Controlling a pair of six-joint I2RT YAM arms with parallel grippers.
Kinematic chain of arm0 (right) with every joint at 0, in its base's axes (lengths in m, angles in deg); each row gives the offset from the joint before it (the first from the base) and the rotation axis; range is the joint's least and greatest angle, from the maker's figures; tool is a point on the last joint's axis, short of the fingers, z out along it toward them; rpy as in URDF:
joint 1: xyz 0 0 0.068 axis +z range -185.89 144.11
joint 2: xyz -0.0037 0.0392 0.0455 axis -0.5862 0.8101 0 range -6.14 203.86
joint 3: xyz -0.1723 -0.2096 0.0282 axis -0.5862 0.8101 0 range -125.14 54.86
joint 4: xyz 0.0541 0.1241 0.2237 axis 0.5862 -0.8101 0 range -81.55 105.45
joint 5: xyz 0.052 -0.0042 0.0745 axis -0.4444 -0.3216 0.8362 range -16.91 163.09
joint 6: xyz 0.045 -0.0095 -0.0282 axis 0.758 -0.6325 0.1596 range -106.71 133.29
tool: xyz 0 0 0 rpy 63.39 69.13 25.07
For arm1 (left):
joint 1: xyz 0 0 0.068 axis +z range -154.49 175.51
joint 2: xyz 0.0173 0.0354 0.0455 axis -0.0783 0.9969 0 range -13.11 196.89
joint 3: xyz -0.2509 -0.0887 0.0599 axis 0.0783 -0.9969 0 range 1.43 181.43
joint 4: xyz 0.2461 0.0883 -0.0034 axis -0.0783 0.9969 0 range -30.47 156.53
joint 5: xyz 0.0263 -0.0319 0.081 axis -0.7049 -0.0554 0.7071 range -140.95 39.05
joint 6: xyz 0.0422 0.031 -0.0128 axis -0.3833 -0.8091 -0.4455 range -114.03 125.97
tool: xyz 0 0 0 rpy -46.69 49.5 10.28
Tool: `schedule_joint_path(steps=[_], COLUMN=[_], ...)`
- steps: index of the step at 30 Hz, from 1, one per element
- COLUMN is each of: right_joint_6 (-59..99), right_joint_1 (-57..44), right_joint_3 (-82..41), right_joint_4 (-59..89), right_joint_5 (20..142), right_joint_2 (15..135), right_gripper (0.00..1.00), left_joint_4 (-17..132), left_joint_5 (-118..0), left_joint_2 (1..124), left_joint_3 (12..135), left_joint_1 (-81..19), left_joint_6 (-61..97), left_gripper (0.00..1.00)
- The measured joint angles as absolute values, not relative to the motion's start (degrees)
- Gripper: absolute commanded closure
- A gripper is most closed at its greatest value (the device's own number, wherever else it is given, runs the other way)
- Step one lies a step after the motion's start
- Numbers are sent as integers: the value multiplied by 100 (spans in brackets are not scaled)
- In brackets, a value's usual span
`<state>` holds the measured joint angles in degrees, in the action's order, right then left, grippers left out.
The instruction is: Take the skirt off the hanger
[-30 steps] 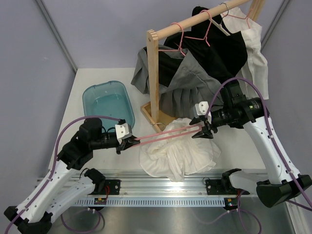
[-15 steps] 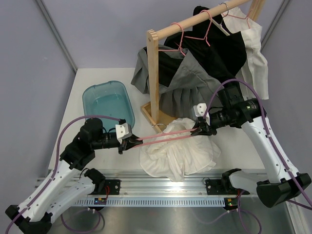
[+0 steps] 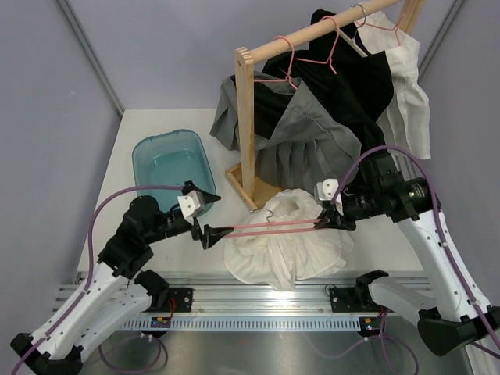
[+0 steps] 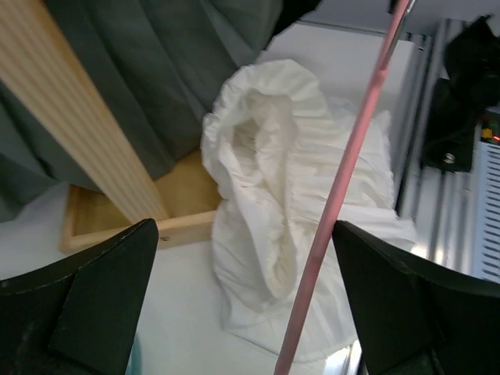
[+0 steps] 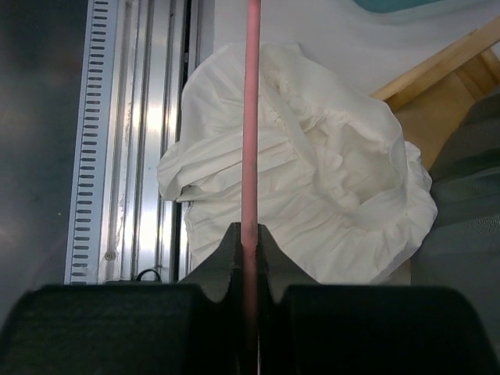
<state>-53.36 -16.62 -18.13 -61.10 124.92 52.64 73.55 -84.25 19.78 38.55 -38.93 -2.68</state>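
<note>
Whereas the right tool (image 3: 325,224) clamps the pink hanger (image 3: 273,226), the left tool (image 3: 219,216) gapes around it, contact out of frame.

Both arms bend inward, wrists facing each other. Left gripper (image 3: 209,219) jaws spread wide apart; right gripper (image 3: 326,222) jaws pinched tight on the pink hanger (image 3: 273,226).

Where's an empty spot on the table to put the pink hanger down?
Bare table lies behind the teal tub, and between the white skirt and the right arm. The middle is crowded: skirt, wooden rack base, hanging clothes.
</note>
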Motion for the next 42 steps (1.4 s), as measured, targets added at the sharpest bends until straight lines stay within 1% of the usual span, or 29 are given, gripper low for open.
schedule_joint_path(steps=[3,7,10,16,20,26,35,42], right_joint_6=[-5061,-4657,-4300,-3627,-3225,-2613,-1706,-1833], right_joint_1=[-1881,-2475,-2814,-3070,-3203,-3216,-3221,-3212], right_joint_3=[-1722,-1713,-1713,-1816,-1912,-2004,-2165,-2399], right_joint_4=[-6119,-6154,-6152,-6073,-5881,-5385,-4043,-3605], right_joint_5=[12297,12040,11764,11261,10955,10711,10820,11126], right_joint_2=[5065,4890,4731,4464,4436,4595,5151,5054], right_gripper=[100,100,100,100,100,100,100,100], left_joint_4=[7233,7410,7502,7672,7666,7705,7663,7615], left_joint_5=[-7782,-6899,-6438,-5833,-5636,-5594,-5730,-5850], left_joint_2=[1783,1670,1580,1130,817,738,1082,1245], left_joint_3=[3862,4089,4198,4159,4015,3868,3846,3846], left_joint_1=[-3893,-3891,-3888,-3888,-3888,-3888,-3888,-3888], left_joint_6=[-274,-431,-508,-490,-401,-147,285,497], left_gripper=[1,1,1,1,1,1,1,1])
